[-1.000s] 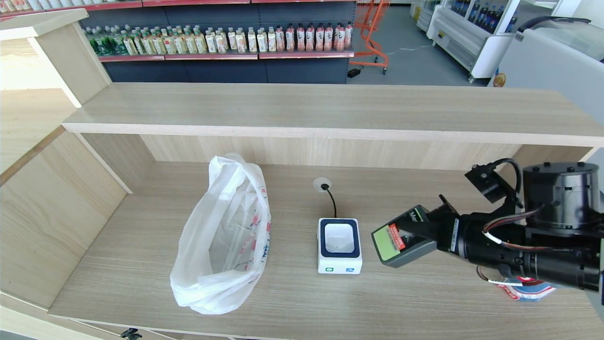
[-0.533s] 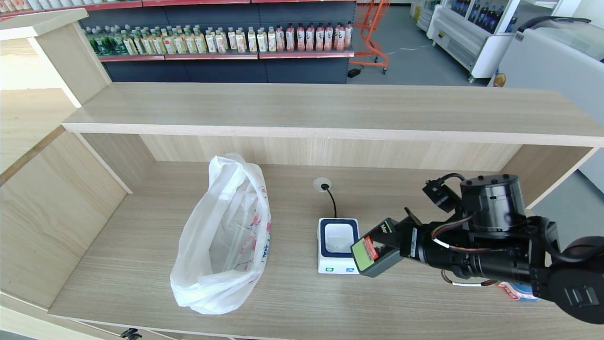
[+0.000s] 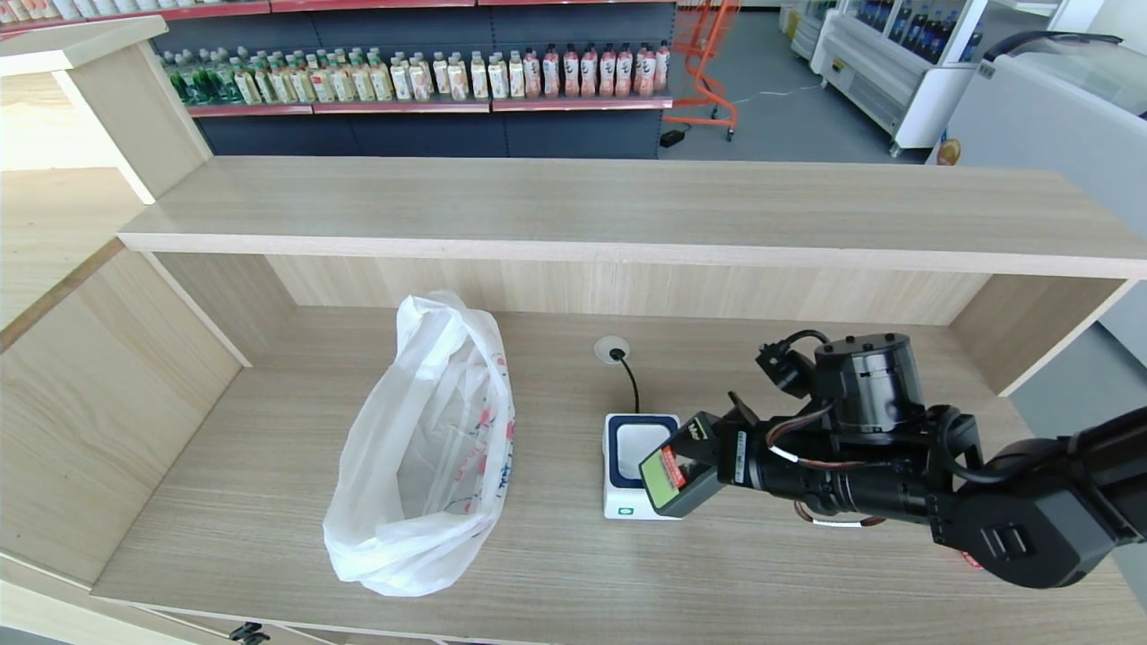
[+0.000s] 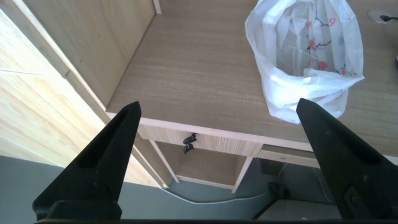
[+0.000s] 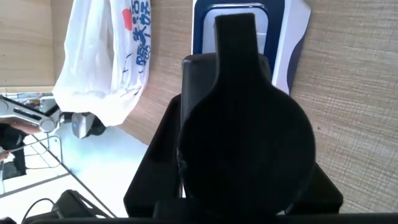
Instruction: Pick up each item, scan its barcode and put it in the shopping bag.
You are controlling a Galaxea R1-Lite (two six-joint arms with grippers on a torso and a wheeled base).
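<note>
A light wooden checkout counter point(image 3: 556, 564) sits in front of store shelves lined with bottles point(image 3: 412, 76). The left gripper point(image 4: 217, 106) hangs off the counter's near edge with its jaws spread wide, and the white shopping bag point(image 3: 421, 448) lies ahead of it. The bag stands open-mouthed at 9 o'clock from the white-and-blue scanner point(image 3: 627, 448), whose cable point(image 3: 630, 381) runs toward 12 o'clock. The right gripper point(image 3: 694, 448) clamps a dark box point(image 3: 672, 479) with a green and red label, tilted over the scanner's 4 o'clock corner

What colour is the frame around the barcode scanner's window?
Dark navy blue, set in the white body of the barcode scanner; the head view shows it best.
</note>
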